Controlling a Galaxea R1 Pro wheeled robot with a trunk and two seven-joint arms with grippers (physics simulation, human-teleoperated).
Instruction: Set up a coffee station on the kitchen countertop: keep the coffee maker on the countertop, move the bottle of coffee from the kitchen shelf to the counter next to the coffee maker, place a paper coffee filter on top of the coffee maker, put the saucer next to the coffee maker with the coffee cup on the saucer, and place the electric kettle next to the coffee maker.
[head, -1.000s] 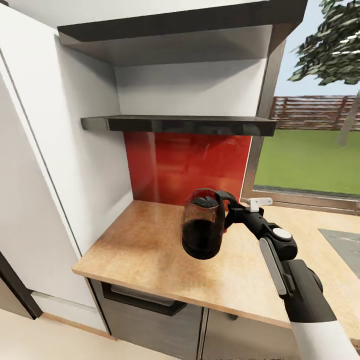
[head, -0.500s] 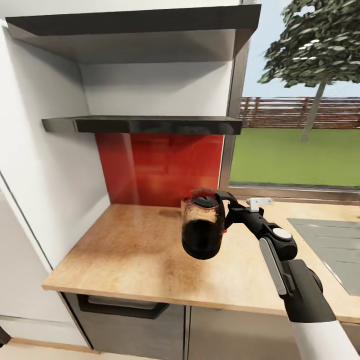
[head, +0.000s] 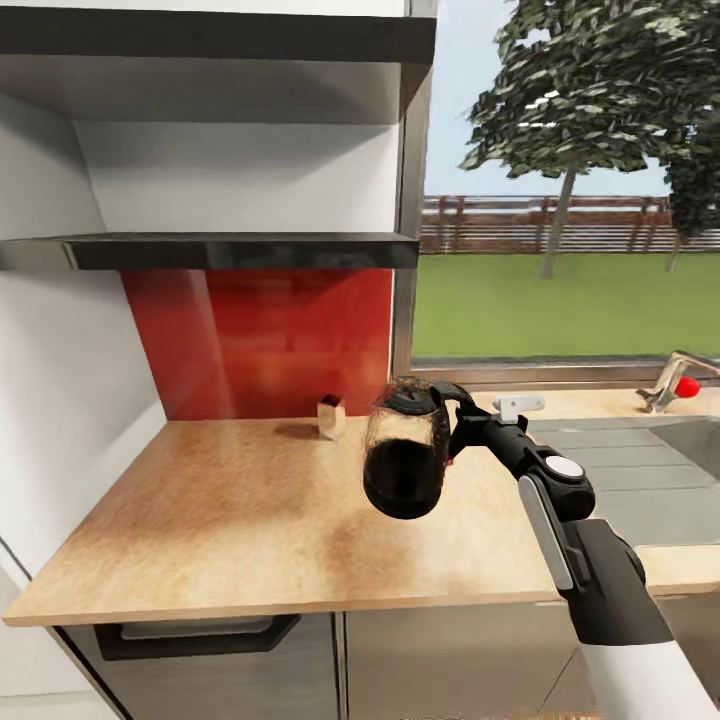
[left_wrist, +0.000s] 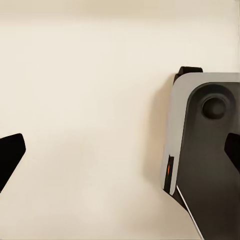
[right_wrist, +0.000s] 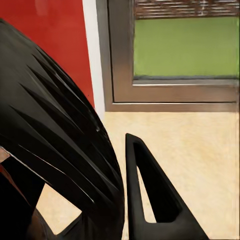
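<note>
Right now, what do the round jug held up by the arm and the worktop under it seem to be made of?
The rounded clear kettle looks like glass with a black plastic-looking handle: the dark contents show through its wall. It hangs from the right gripper, above the light beige countertop, which looks like matte wood or wood-look laminate, going by its grain pattern; which one is unclear.

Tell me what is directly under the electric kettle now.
Under the electric kettle, held up by the right gripper, lies bare kitchen countertop. The patch straight behind its dark body is covered.
</note>
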